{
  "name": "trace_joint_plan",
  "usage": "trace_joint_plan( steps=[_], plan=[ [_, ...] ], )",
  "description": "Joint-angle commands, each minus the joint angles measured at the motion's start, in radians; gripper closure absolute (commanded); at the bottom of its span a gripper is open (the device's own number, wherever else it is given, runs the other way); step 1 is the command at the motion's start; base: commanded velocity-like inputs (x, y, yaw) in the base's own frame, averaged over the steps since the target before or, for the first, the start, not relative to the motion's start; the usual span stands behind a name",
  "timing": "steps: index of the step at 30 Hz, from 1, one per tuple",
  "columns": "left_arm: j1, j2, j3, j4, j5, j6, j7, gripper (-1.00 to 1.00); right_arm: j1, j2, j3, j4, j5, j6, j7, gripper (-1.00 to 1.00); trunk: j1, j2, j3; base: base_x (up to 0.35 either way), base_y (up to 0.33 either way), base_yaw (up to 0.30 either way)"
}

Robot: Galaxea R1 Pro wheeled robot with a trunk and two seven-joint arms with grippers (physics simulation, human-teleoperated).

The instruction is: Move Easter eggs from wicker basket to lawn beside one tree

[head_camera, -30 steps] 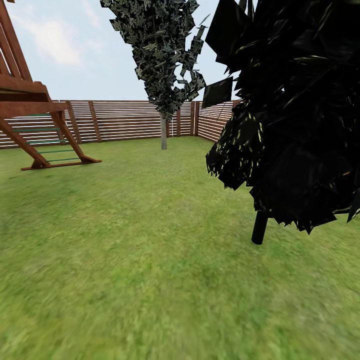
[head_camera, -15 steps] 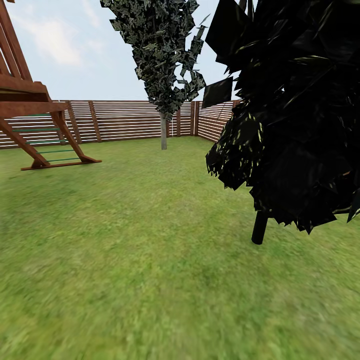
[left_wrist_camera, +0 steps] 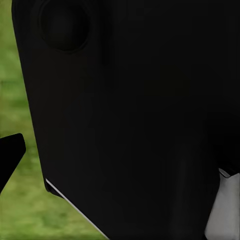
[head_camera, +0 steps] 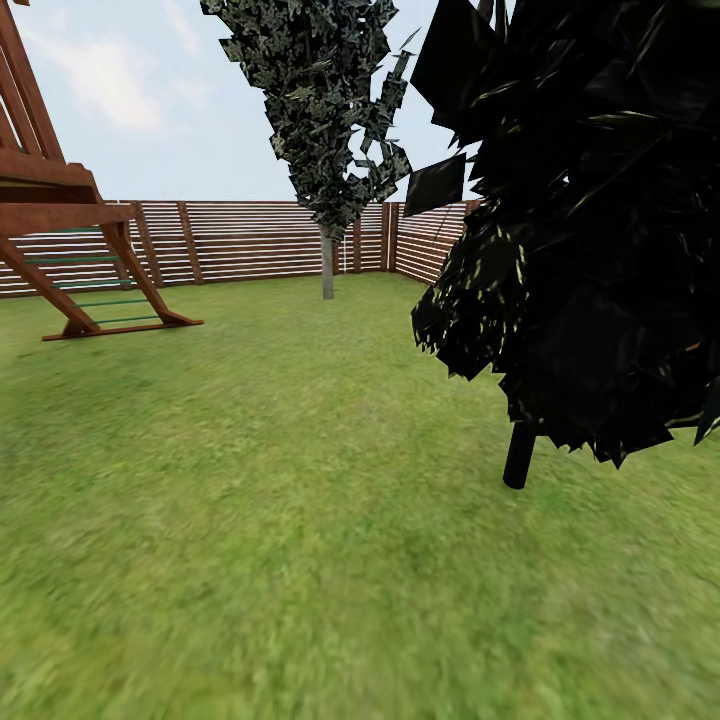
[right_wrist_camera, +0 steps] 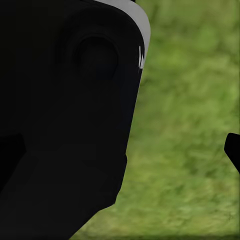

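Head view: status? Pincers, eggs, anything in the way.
Pincers: state unreadable; wrist views mostly dark robot body over grass. Ahead: lawn, pale-trunk tree by the fence. Dark tree close on the right; wooden play frame left.

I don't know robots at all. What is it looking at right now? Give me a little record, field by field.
Place: a fenced garden under a pale blue sky
Ground: lawn, mottled green grass across the whole foreground
Near right: dark tree with near-black leaves on a short black trunk
Farther back: tree with a pale trunk, standing close to the fence
Boundary: wooden fence of brown horizontal slats
Left edge: wooden play frame with green rungs
Wrist cameras: dark robot parts close up, with grass behind
Grippers: too dark and close to tell open from shut
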Motion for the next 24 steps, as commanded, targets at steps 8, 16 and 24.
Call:
trace_joint_plan(
  steps=[8,16,24],
  plan=[
    [0.001,0.000,-0.001,-0.002,-0.001,0.000,-0.002,-1.00,-0.001,0.000,0.006,0.002,0.001,-0.001,0.000,-1.00,0.000,0.000,-0.001,0.000,0.000,0.000],
    [0.001,0.000,-0.001,-0.002,-0.001,-0.001,-0.002,-1.00,-0.001,0.000,0.006,0.002,0.001,-0.001,0.001,-1.00,0.000,0.000,-0.001,0.000,0.000,0.000],
    [0.001,0.000,-0.001,-0.002,-0.001,0.000,-0.002,-1.00,-0.001,0.000,0.006,0.002,0.001,-0.001,0.001,-1.00,0.000,0.000,-0.001,0.000,0.000,0.000]
  ],
)
